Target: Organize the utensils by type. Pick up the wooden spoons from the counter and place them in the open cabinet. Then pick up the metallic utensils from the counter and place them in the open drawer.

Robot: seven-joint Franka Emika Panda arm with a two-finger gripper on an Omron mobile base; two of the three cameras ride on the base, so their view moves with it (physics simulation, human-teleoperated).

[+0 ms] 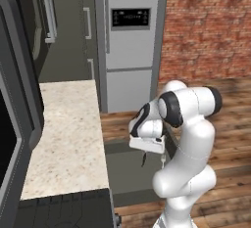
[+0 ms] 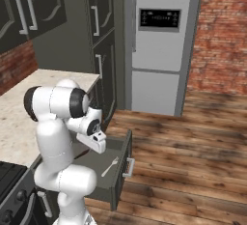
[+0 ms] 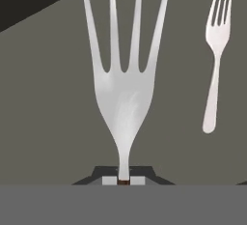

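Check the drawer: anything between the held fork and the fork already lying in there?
Nothing. In the hand view, only bare drawer floor separates the held fork from the lying fork.

1. Silver fridge (image 1: 130, 41) stands at the counter's far end, dark display panel on its door.
2. Red brick wall (image 1: 208, 26) beside it.
3. Wooden plank floor (image 2: 193, 142) below.
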